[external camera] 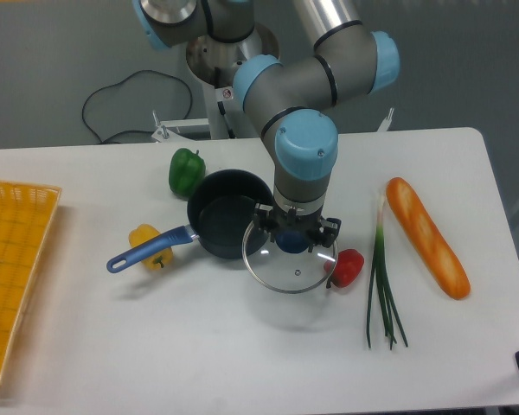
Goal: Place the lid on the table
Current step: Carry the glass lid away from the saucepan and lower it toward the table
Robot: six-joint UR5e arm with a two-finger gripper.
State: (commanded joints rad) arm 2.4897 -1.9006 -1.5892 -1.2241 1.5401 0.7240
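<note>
- Gripper (291, 235) on the grey-and-blue arm points down, its fingers closed on the blue knob of the round clear glass lid (291, 266).
- That lid hangs over the white rectangular table (199, 346), overlapping the dark saucepan's (225, 223) right rim, beside a red pepper (347, 267).

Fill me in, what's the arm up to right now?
The arm's end effector is closed on the blue knob of the glass lid. The lid is off the saucepan and hangs overlapping the pan's right rim, over the white table, well above the surface. A red pepper is right by the lid's rim. Green pepper, yellow pepper, spring onions, bread loaf and a yellow basket lie around.
</note>
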